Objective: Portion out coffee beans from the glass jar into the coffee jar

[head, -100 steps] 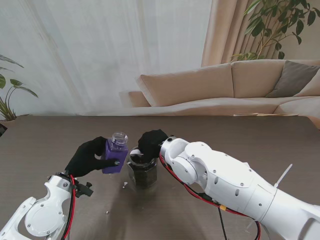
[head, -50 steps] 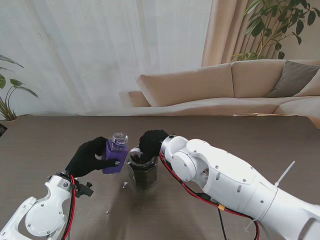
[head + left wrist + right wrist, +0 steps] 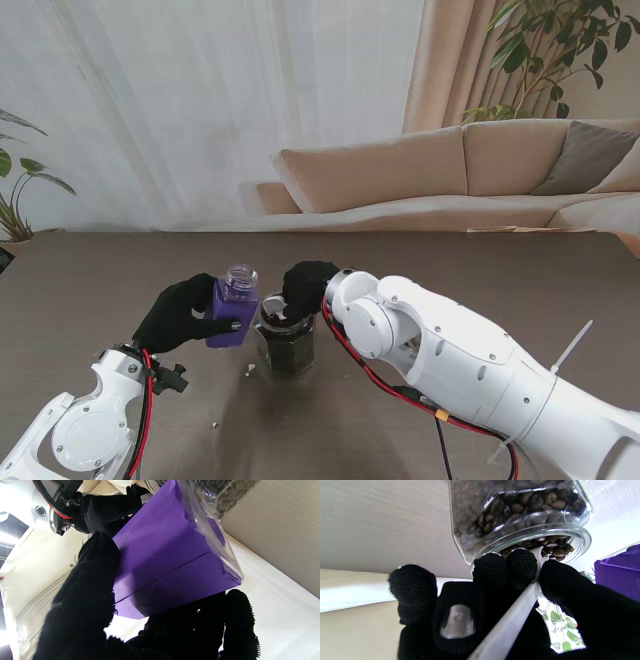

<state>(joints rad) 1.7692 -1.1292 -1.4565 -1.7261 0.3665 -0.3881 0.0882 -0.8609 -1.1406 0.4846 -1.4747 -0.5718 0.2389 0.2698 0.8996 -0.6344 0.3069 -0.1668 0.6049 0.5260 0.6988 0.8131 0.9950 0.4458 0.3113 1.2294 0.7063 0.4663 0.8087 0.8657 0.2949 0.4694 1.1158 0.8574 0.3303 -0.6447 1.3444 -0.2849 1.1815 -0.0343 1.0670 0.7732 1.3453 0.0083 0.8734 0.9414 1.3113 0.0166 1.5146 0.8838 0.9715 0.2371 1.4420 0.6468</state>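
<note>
A glass jar (image 3: 287, 347) full of dark coffee beans stands mid-table; its open rim (image 3: 532, 536) and beans show close in the right wrist view. My right hand (image 3: 303, 287) is shut on a white spoon (image 3: 510, 625) whose tip dips into the jar's mouth. Just left of the jar, my left hand (image 3: 178, 315) is shut on the purple-labelled coffee jar (image 3: 232, 309), held upright off the table with its mouth open. The purple label (image 3: 170, 562) fills the left wrist view. The spoon's bowl is in view at the jar's mouth.
A small white scrap (image 3: 250, 369) and another speck (image 3: 214, 425) lie on the brown table (image 3: 90, 290) near me. A beige sofa (image 3: 450, 180) and plants stand beyond the far edge.
My right hand has turned slightly over the glass jar's mouth. The left hand with the purple jar has barely moved.
</note>
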